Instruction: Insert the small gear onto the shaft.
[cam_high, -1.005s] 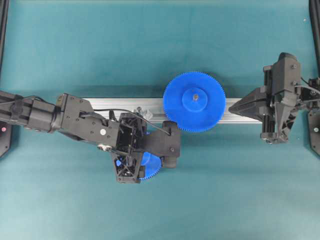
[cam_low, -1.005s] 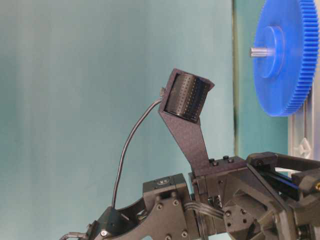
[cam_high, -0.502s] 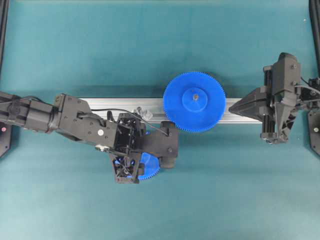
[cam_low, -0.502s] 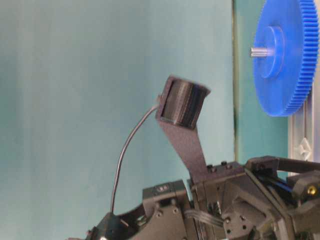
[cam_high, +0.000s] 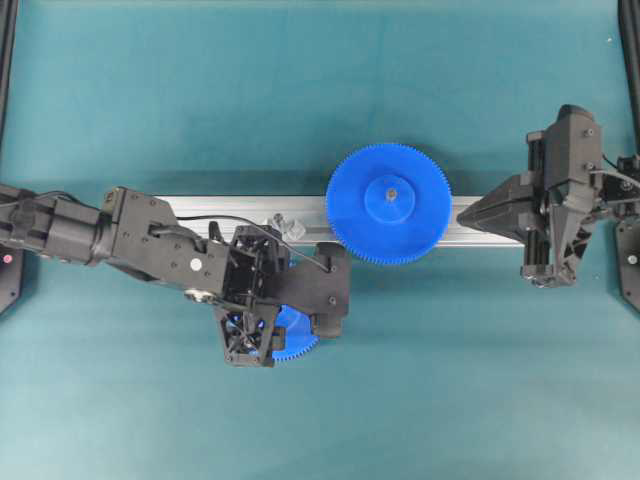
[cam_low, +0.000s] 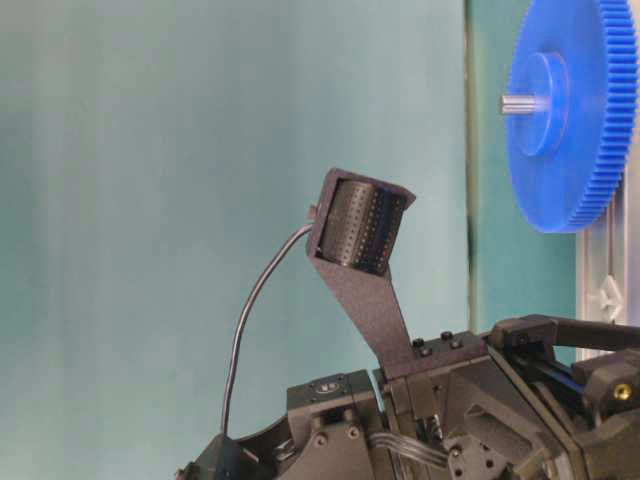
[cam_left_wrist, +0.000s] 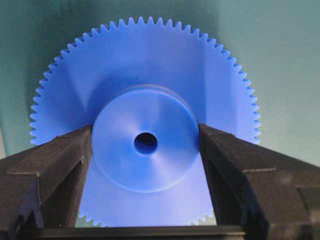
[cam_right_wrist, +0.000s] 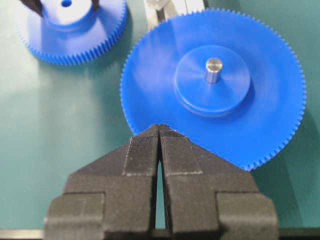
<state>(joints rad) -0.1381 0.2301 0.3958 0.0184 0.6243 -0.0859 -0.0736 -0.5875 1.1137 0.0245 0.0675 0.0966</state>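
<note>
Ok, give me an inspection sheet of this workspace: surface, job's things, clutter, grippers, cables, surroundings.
Surface: teal mat, bare where visible.
Job's things: small gear flat on the mat, hub up; shaft on the silver rail, unoccupied.
Clutter: large gear seated on its own pin on the rail.
Grippers: left gripper fingers against the small gear's hub; right gripper shut, empty, beside the large gear.
Cables: black cable to the left wrist camera.
Surroundings: black frame posts at the edges.

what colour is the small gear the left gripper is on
Blue all over, hub included; the small gear shows best in the left wrist view.
</note>
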